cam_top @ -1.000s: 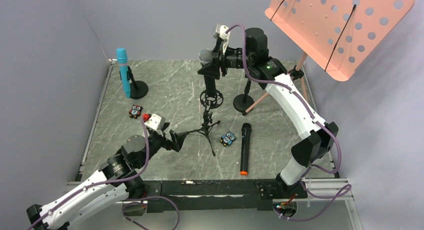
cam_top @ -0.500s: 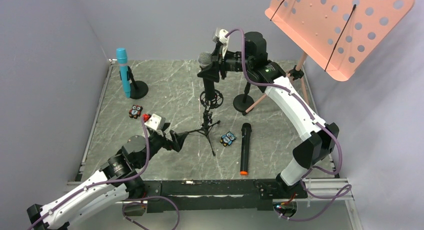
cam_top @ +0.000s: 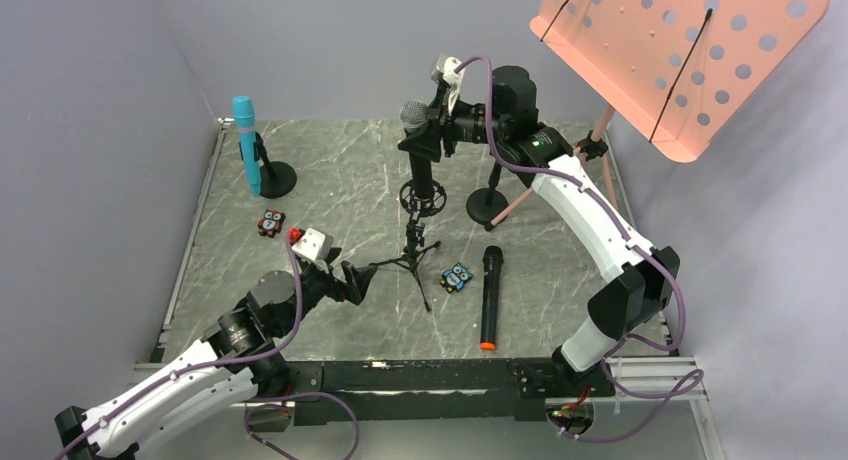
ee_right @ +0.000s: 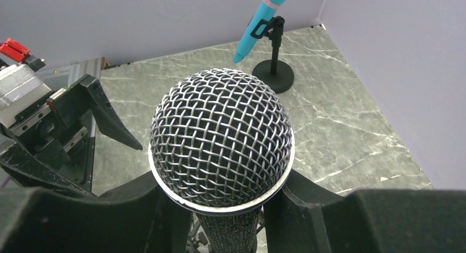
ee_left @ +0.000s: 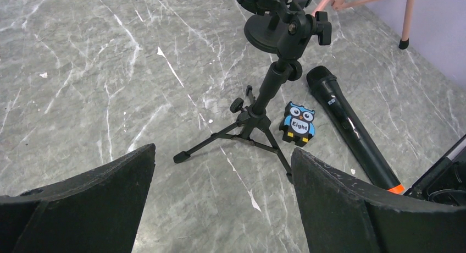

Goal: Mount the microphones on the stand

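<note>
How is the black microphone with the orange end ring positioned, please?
Lying flat: the black microphone rests lengthwise on the table beside the blue owl figure.

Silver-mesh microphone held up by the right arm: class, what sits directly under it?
The tripod stand's ring mount sits below the microphone. The jaws of the right gripper hide part of its handle, and whether its tip has entered the ring cannot be seen.
</note>
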Available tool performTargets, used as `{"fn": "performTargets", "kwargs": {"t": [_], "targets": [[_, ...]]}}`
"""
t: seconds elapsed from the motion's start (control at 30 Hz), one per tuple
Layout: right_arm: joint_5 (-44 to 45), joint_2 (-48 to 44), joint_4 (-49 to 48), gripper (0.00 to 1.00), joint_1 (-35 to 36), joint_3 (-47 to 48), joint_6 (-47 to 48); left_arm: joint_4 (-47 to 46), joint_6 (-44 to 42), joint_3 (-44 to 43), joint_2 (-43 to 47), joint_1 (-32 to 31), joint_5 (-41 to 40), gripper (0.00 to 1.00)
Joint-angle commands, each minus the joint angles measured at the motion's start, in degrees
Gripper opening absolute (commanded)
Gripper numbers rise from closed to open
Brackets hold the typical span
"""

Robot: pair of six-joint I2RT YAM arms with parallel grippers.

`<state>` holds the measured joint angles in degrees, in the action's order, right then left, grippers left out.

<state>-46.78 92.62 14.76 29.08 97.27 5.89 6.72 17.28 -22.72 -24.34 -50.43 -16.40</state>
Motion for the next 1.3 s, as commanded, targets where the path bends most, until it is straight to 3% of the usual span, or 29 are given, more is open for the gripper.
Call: {"fn": "performTargets", "kwargs": {"t": [0.0,0.33,0.7,1.27], "targets": [[1.0,-1.1,-3.9,0.04,-0.2,-0.6,-2.6,-2.0,0.6,0.0,-0.4,0.1,0.1,0.97],[1.3,1.2,-4.5,0.04,-0.2,2.5,-3.7,-2.3,0.8,-0.1,-1.3,0.2,0.2,0.97],[2.7,0.5,-7.8,0.03,-0.1,-0.7,-5.7,-3.0,0.9,-0.4,-2.4,0.1,0.7,0.97],[4.8,-7.7,-11.3,0.06,-0.2,-12.6,-5.0,-3.7,1.6,-0.3,-2.4,0.2,1.2,0.97]]}}
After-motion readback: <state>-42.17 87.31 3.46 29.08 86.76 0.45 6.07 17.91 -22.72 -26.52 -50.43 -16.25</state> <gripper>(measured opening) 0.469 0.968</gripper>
